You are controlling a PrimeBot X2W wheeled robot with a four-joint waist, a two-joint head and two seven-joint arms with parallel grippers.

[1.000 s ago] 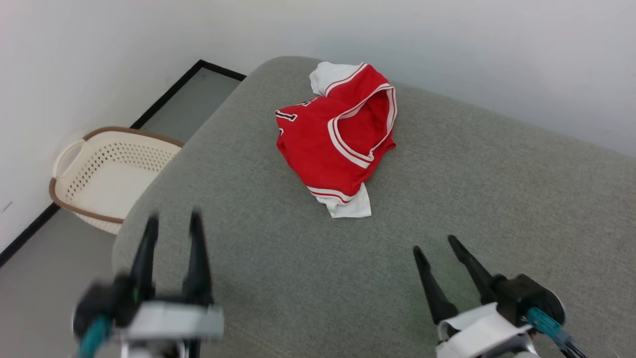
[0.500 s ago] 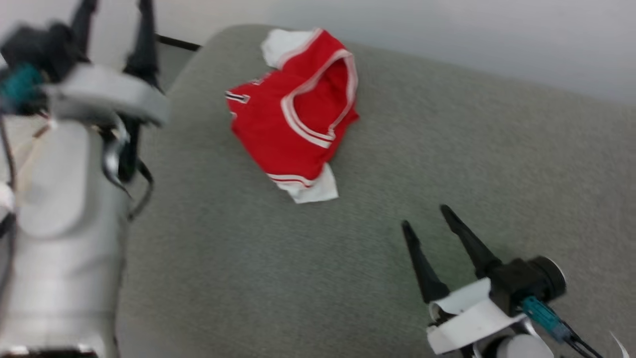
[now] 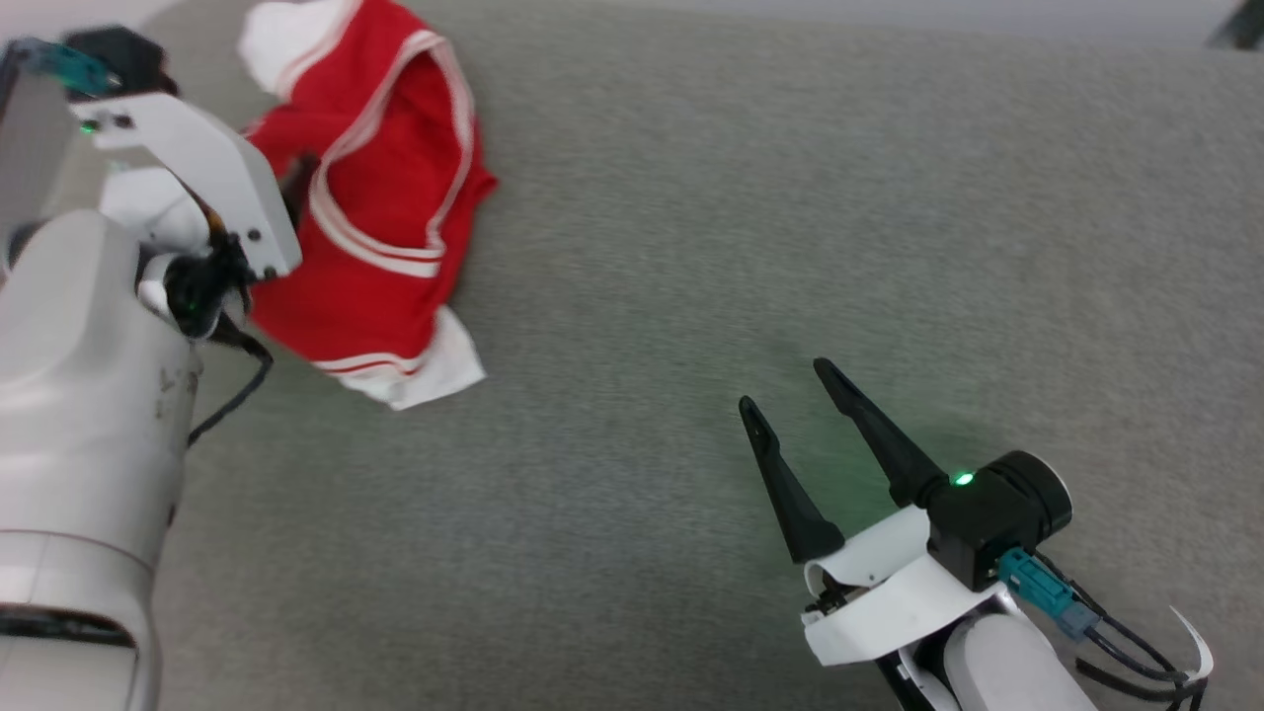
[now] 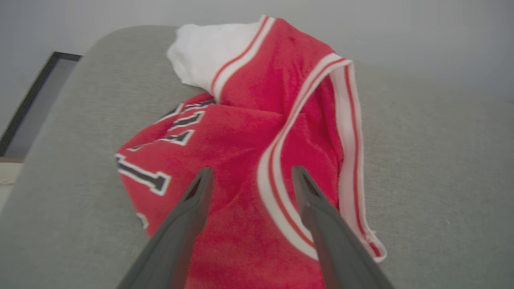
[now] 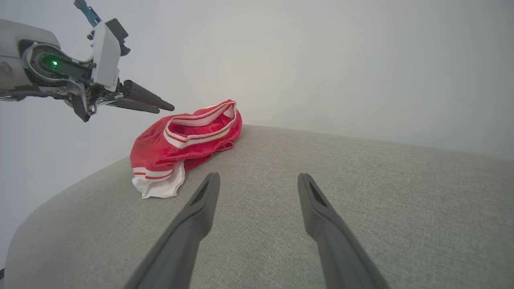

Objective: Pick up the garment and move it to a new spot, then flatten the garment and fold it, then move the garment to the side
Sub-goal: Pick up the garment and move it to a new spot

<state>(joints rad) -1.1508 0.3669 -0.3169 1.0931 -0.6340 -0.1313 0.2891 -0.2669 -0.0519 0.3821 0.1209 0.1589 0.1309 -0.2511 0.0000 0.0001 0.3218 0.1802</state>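
Note:
The garment (image 3: 380, 227) lies crumpled on the grey cushion at the upper left of the head view: red jersey, white-striped trim, a white sleeve (image 3: 425, 370) sticking out toward me. Black white-edged lettering (image 4: 176, 128) shows on its left fold in the left wrist view. My left gripper (image 4: 252, 170) hangs open just above the garment (image 4: 249, 144), fingers either side of a striped trim band, nothing held. The right wrist view shows that left gripper (image 5: 162, 109) in the air over the garment (image 5: 188, 138). My right gripper (image 3: 782, 385) is open and empty over bare cushion, well right of the garment.
The grey fabric cushion (image 3: 750, 217) spreads wide to the right and toward me. Its rounded left edge (image 4: 60, 92) drops off beside a dark-framed strip of floor (image 4: 28, 104). A plain white wall (image 5: 321, 60) stands behind it.
The head camera has swung, shifting the whole picture left and up. My left arm has lowered and reached forward until its open gripper hangs over the garment. The right gripper has barely moved.

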